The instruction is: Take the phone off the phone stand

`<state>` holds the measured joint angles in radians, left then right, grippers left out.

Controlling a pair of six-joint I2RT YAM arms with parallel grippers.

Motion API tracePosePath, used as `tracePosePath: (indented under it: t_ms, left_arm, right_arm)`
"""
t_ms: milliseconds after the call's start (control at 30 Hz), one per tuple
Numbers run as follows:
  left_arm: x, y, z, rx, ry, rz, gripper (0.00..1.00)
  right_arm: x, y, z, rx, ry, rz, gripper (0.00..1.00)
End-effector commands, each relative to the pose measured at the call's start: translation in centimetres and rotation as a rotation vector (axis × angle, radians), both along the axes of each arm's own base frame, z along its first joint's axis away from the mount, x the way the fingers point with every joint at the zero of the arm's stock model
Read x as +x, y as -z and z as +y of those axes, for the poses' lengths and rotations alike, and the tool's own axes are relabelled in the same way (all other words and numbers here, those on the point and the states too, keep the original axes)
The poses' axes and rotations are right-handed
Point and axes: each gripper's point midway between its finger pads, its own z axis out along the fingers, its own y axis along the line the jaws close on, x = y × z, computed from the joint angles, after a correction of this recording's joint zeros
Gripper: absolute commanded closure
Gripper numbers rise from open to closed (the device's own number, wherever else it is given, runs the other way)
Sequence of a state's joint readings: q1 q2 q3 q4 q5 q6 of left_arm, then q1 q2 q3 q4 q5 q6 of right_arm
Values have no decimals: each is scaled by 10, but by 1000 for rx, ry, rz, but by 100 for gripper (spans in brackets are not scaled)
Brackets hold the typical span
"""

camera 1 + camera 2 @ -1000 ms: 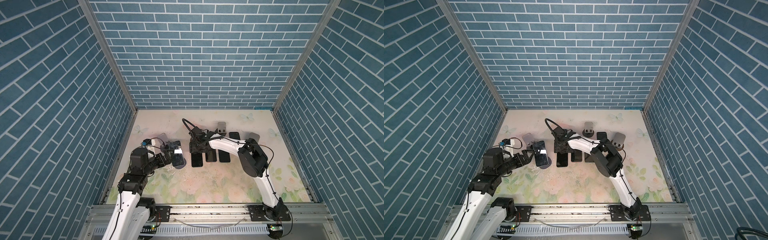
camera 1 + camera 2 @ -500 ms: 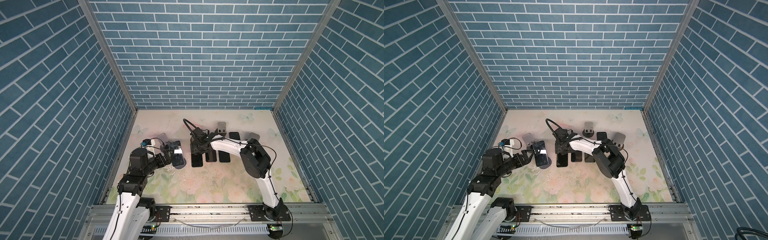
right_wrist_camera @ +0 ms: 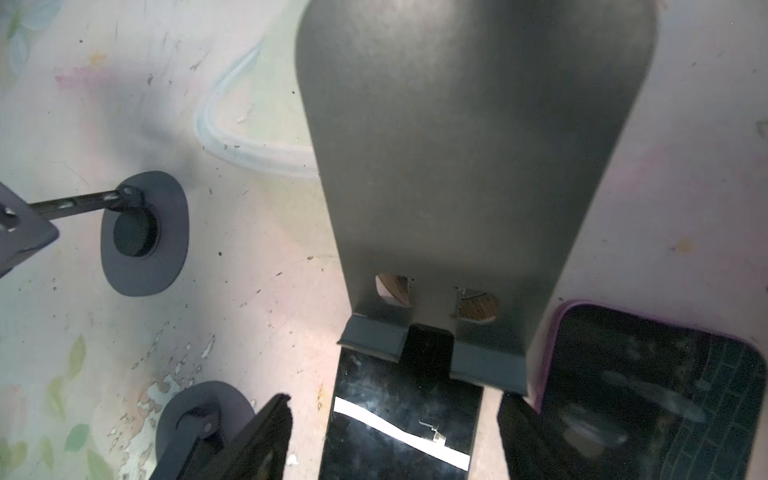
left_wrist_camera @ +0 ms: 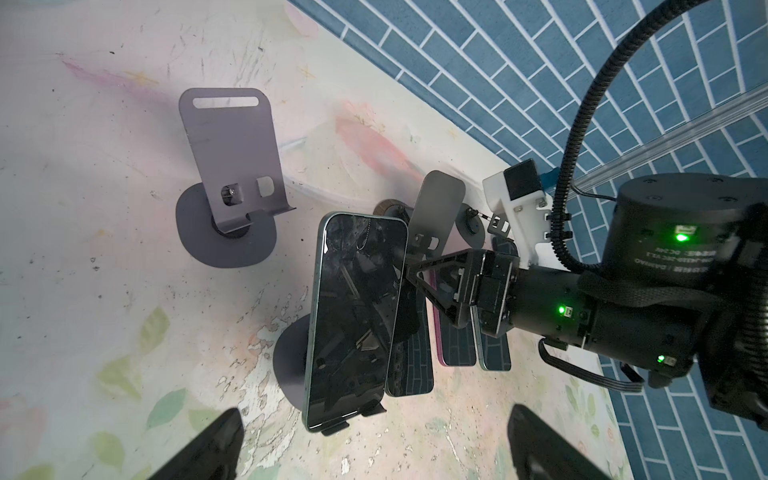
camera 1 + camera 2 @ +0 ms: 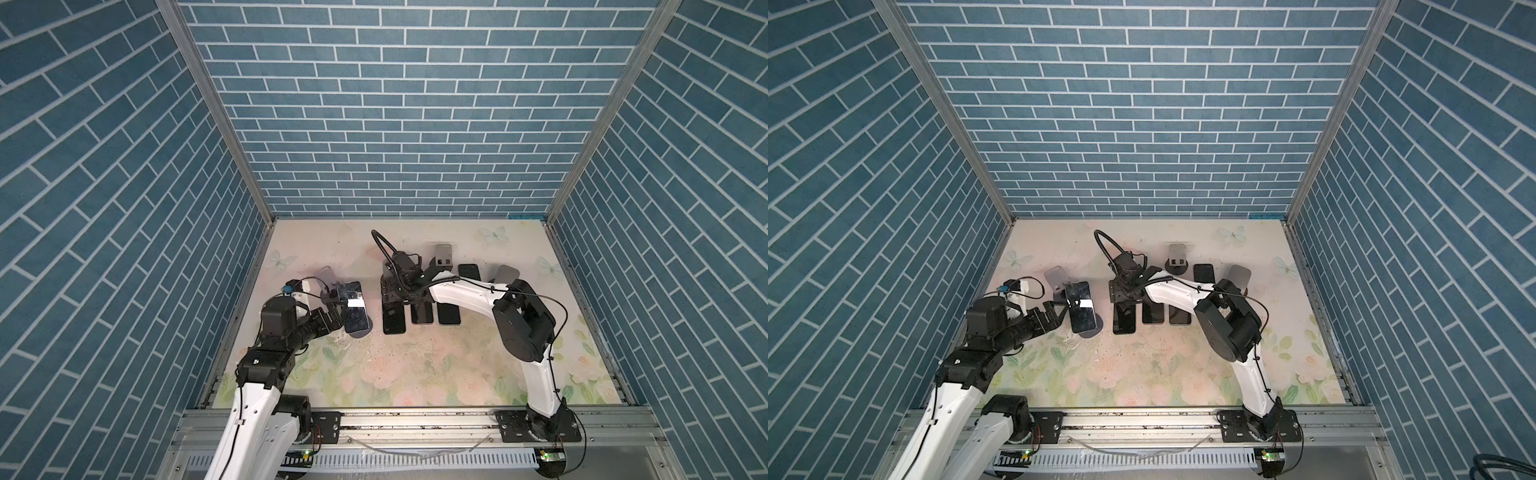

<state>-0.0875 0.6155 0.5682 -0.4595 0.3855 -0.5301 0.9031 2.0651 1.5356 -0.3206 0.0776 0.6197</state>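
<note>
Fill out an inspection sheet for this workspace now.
Surface: floral table, scuffed, print flaking beside the stand.
Job's things: phone leaning on its phone stand, not yet lifted.
Clutter: three flat phones in a row, a fourth phone behind; empty stands.
Grippers: left gripper open, facing the phone; right gripper open, astride one flat phone.
Cables: black conduit loops above the right wrist.
Surroundings: blue brick-pattern walls, metal front rail.

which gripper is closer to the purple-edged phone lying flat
Right. The right gripper hangs over the black phone beside the purple-edged phone; the left gripper is away at the propped phone.
</note>
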Motion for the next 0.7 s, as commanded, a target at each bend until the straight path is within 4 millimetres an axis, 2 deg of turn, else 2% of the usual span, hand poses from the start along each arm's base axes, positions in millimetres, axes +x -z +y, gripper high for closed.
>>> tracePosePath:
  t_ms: [0,233,533,667]
  left_arm:
    - [0,-7,3,19,-12,-10,0]
    - [0,-4,5,17,-25,7,0]
    - [3,-5,6,4,-46,13,0]
    - [-1,-5,18,45,-111,29,0]
  right_arm:
    - [4,-31,5,51,-29,-81,21]
    - [4,-41,3,61,-37,-110,21]
    - [4,-45,-2,55,-33,-137,21]
    - [5,-47,-7,44,-20,-154,21]
